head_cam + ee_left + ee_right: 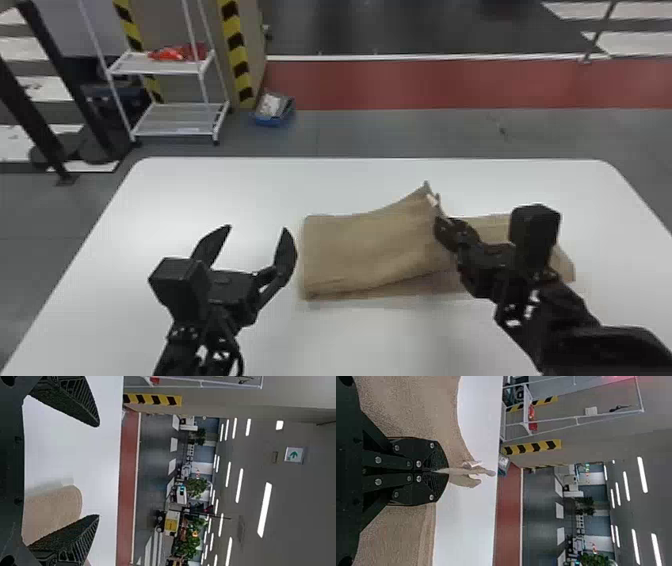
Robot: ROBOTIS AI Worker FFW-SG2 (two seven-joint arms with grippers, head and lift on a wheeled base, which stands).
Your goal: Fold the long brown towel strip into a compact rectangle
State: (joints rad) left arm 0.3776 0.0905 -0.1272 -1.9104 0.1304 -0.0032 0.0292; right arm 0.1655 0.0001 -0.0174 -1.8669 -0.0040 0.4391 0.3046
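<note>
Right gripper point(442, 471) was clamped on the brown towel point(370, 250), right of centre, head view; left gripper point(256, 229), lower left, was spread. One fold was part-made; laying-down and compacting were left undone.

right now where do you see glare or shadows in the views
head view: pale sheen on the white rectangular table; left wrist view: soft grey shadow beside the brown cloth towel, bright strip lights overhead; right wrist view: pink glow by the white metal rack
</note>
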